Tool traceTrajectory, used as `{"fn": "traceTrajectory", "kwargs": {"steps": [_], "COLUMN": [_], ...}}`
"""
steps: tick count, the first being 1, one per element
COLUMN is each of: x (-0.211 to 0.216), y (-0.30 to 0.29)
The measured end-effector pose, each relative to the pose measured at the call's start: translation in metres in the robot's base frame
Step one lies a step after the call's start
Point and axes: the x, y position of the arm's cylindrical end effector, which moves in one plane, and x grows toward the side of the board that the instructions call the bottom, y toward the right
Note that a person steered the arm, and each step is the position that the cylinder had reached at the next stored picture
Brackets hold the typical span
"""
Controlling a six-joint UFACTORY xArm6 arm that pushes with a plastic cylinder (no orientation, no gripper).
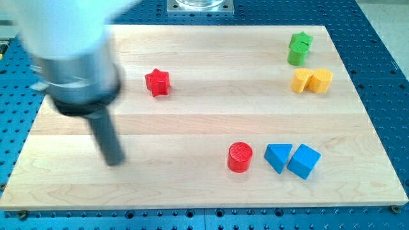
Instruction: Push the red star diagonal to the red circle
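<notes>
Red star point(156, 82) sits on the worktop point(192, 128) toward the view's upper left, well apart from the red circle point(240, 157) at lower centre. The arm has no fingers — only a rod, whose tip point(115, 161) rests to the view's left of and below the star, not touching it. The star is compact, without a clear long axis. From there, a push rightward looks feasible.

Two red blocks point(157, 82) point(239, 157), two blue point(278, 156) point(303, 160), two yellow point(301, 80) point(321, 80), two green point(300, 41) point(296, 55).
</notes>
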Motion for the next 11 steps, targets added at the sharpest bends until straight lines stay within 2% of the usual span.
{"fn": "traceTrajectory", "kwargs": {"steps": [1,2,3,4,5,6,7,8,10,11], "x": [-0.074,-0.146,-0.150,-0.122,-0.142,-0.187,-0.145,-0.042,-0.048,-0.037], "y": [-0.045,-0.029,0.038,0.091,0.084,0.081,0.136,0.160,0.179,0.192]}}
